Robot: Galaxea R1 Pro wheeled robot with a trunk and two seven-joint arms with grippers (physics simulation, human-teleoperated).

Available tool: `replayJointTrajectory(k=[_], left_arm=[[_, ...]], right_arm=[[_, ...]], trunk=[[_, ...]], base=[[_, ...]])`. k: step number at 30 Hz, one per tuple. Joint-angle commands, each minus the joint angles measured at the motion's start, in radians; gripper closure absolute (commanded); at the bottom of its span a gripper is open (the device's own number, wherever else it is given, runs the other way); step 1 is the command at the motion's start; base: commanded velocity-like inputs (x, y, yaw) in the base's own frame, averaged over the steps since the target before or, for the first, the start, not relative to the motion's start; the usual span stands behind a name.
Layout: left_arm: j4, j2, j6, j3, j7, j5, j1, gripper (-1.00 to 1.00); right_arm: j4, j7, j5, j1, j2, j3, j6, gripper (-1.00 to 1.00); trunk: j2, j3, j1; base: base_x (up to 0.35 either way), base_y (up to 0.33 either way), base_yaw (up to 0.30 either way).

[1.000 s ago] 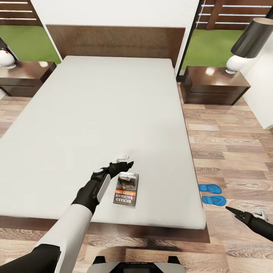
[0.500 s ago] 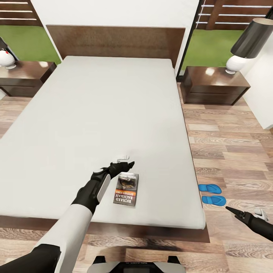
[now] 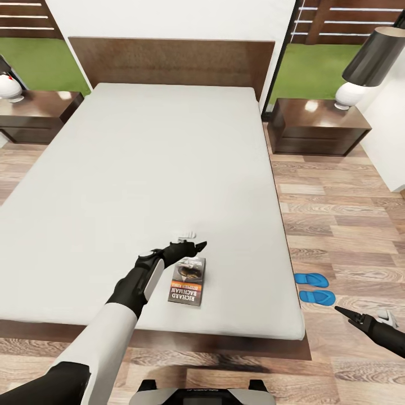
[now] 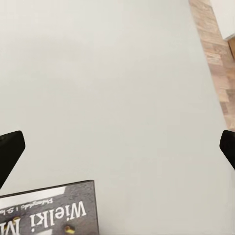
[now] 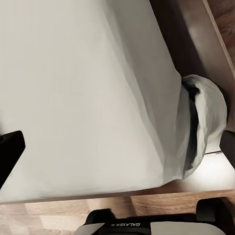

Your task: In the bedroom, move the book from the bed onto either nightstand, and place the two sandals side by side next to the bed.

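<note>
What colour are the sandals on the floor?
Bright blue sandals, clearest in the head view.

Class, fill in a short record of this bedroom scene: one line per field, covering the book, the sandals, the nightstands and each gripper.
book: flat on the bed, near its foot, not held
left gripper: above the book's far edge, fingers apart
right gripper: over the floor beside the bed, holding nothing
sandals: side by side on the floor next to the bed
nightstands: one each side of the headboard, each with a lamp
</note>
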Motion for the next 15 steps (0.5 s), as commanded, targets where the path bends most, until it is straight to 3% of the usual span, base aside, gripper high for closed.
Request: replayJointTrajectory(k=[1, 15], left_arm=[[-0.001, 0.000, 0.009, 0.000, 0.001, 0.010, 0.000, -1.00], [0.000, 0.000, 0.009, 0.000, 0.004, 0.009, 0.000, -1.00]], right_arm=[[0.000, 0.001, -0.006, 0.000, 0.000, -0.001, 0.008, -1.00], [0.000, 0.001, -0.006, 0.000, 0.000, -0.001, 0.008, -1.00]], trunk=[[0.000, -0.001, 0.000], [-0.028, -0.013, 0.015]], base=[[0.000, 0.000, 0.000], [0.000, 0.000, 0.000]])
